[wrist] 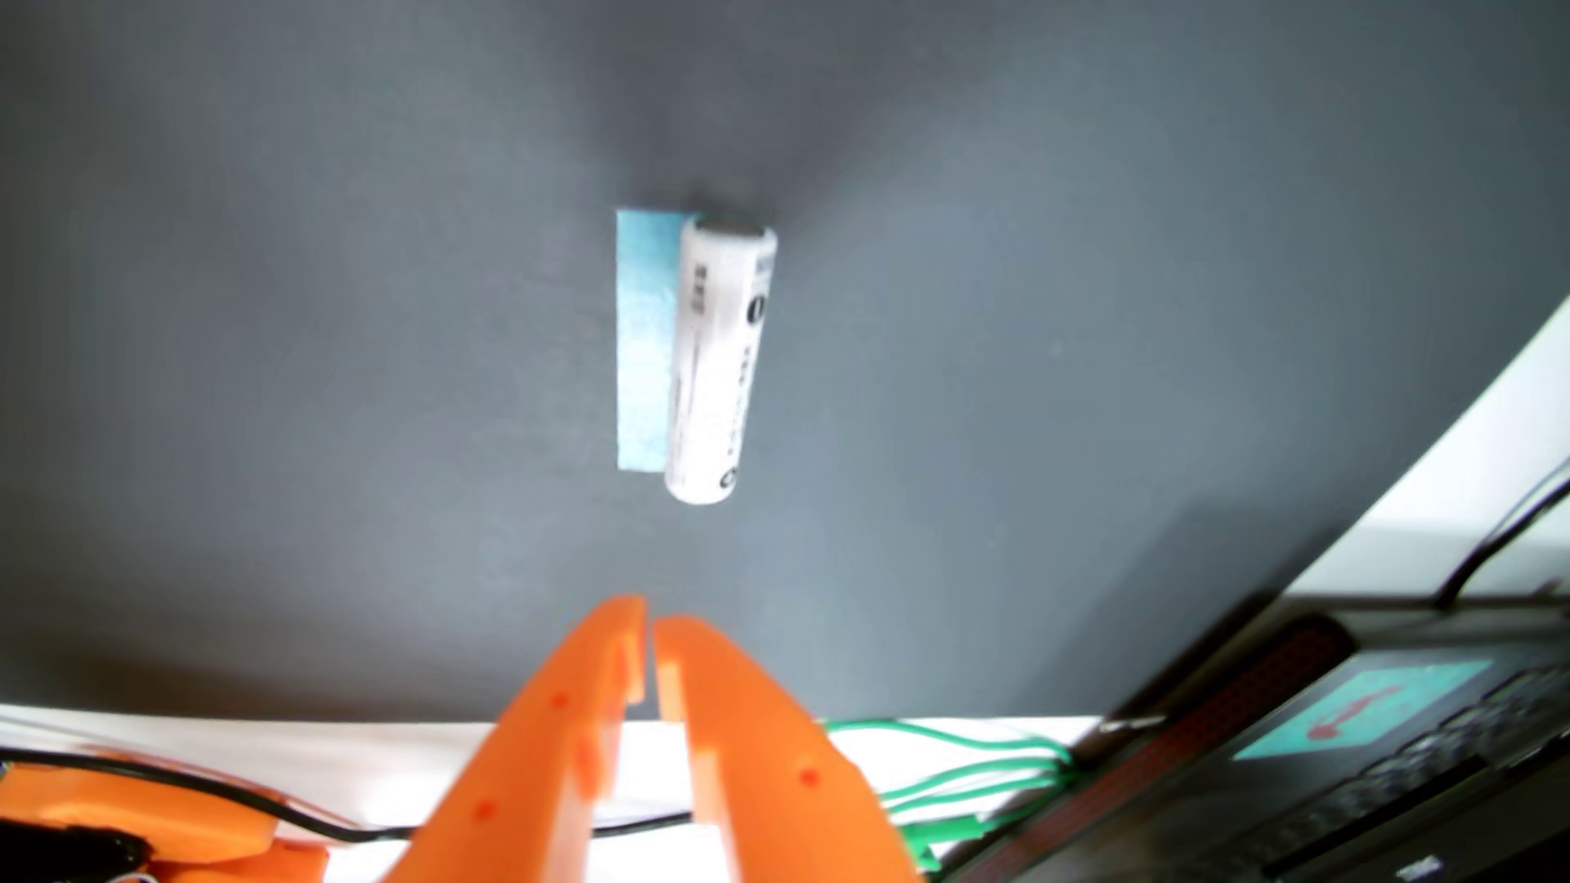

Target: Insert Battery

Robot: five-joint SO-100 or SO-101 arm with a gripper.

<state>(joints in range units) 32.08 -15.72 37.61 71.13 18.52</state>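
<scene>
Orange and filling the bottom middle of the wrist view, our tool (652, 632) rises from the lower edge with its two fingers (612, 671) drawn together, only a thin slit between the tips and nothing held. Ahead of it we see the battery (720, 361), a white cylinder with dark print, lying on the dark grey mat (297, 340) near the middle of the frame, well apart from the tool. Its long axis runs almost straight up and down the picture, the far end leaning slightly right; that far end shows a dark flat cap, while the rounded near end points back toward our tool. A pale blue strip (647, 340) lies flat just beside the battery on its left, parallel to it and partly tucked under it. Bare mat spreads wide on both sides of the battery and beyond it. The mat's near edge meets the white counter (382, 747) behind the fingers, where a black cable (255, 802) and green wires (960, 764) cross. At lower right the mat is bounded by a black laptop (1376, 764) set on a slant, a teal sticker (1368, 709) on its deck.
</scene>
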